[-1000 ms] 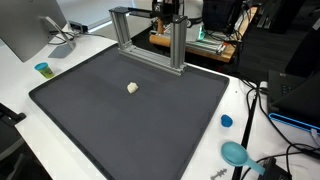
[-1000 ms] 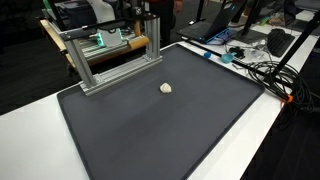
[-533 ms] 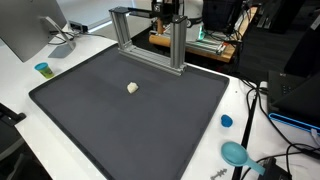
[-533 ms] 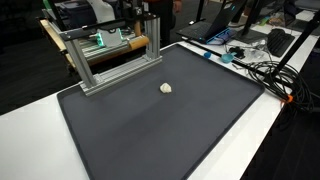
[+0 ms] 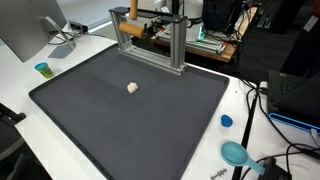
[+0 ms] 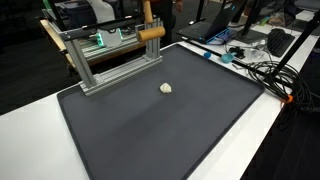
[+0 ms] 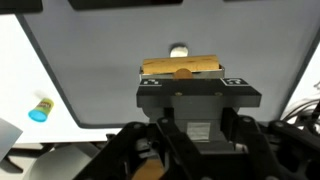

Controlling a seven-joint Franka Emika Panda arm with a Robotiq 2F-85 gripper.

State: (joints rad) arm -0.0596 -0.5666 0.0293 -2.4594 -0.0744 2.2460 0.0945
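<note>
Wrist view shows the tool in the middle of the frame, with its fingers squeezed tight on the upright handle of a short wooden roll that lies sideways below them. So the grab is done: the wooden roll is off the worktop and up in the air. I think the hold is good, since the wooden roll sits level and does not droop. In both exterior views the wooden roll hangs high in the upper middle of the frame, just beside the top bar of a metal frame. The metal frame stands at the far edge of a big black mat. I cannot tell if the wooden roll touches the bar or is only very close to it. It does not rest on the black mat or on anything else that I can see, so it is not set down anywhere yet. A small white ball lies alone near the middle of the black mat, lower in the frame than the wooden roll and well apart from it. Nothing touches the white ball. A little cup stands on the white worktop at the left edge of the frame, and a blue cap lies at the right, both off the black mat and far from the tool.
</note>
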